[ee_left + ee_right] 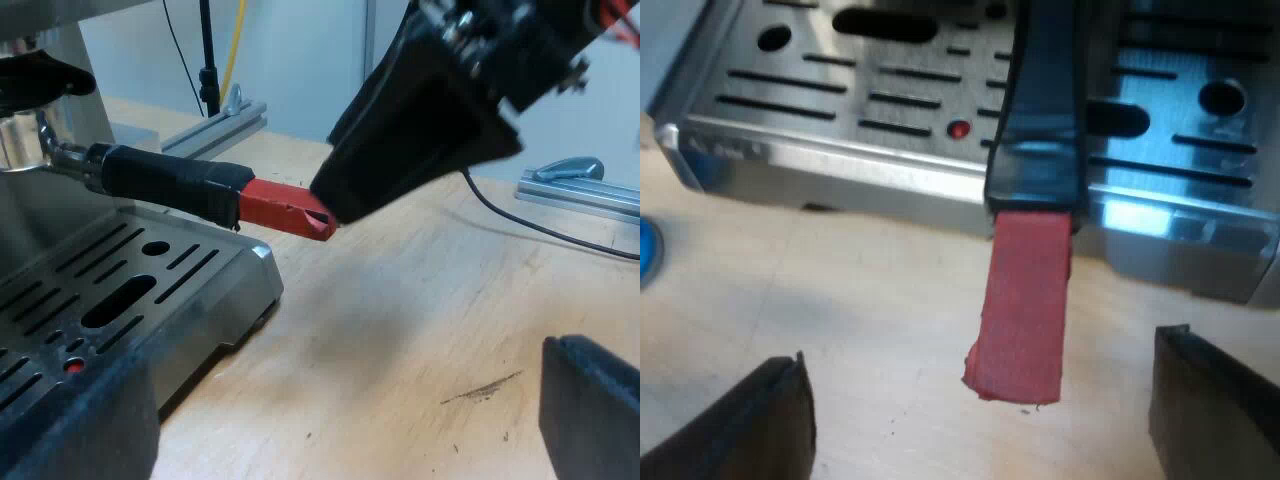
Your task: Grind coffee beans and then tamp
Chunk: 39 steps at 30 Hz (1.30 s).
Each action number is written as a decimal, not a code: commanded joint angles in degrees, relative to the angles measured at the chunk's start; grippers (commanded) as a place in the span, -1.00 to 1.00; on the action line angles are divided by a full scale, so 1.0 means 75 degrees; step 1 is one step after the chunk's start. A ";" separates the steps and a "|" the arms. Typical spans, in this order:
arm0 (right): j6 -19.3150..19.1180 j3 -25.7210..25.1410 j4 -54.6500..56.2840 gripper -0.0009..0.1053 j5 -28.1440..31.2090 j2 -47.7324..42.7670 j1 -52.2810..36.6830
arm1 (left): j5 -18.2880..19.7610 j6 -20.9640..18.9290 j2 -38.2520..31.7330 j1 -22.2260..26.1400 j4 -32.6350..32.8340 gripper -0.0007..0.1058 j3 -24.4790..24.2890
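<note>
The metal holder (20, 140) is locked into the espresso machine's front (60, 60). Its dark handle (170, 185) sticks out over the drip tray (150, 290) and ends in red (285, 208). My right gripper (345, 195) hangs right at that red end. In its own view the right gripper (980, 400) is open, its fingers (780, 425) standing on either side just short of the red end (1025, 305), apart from it. My left gripper (335, 400) is open over the wooden table beside the drip tray, holding nothing.
The perforated steel drip tray (880, 100) lies under the handle. A blue object (645, 250) sits on the table near the tray's corner. Aluminium rails (215, 125) (580, 190), a black cable (540, 225) and a stand pole (208, 60) lie beyond.
</note>
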 commanded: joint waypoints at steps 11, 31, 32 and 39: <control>-0.0615 -0.0061 -0.0642 0.33 -0.0701 0.0737 -0.0970 | 0.0111 -0.0053 -0.0007 -0.0043 -0.0152 0.50 -0.0021; -0.0615 -0.0061 -0.1281 0.31 -0.0701 0.1589 -0.0998 | 0.0111 -0.0053 -0.0007 -0.0043 -0.0152 0.50 -0.0021; -0.0615 -0.0061 -0.1281 0.22 -0.0701 0.1589 -0.0998 | 0.0111 -0.0053 -0.0007 -0.0043 -0.0152 0.50 -0.0021; -0.0584 -0.0061 -0.1281 -0.27 -0.0701 0.1589 -0.0998 | 0.0111 -0.0053 -0.0007 -0.0043 -0.0152 0.50 -0.0021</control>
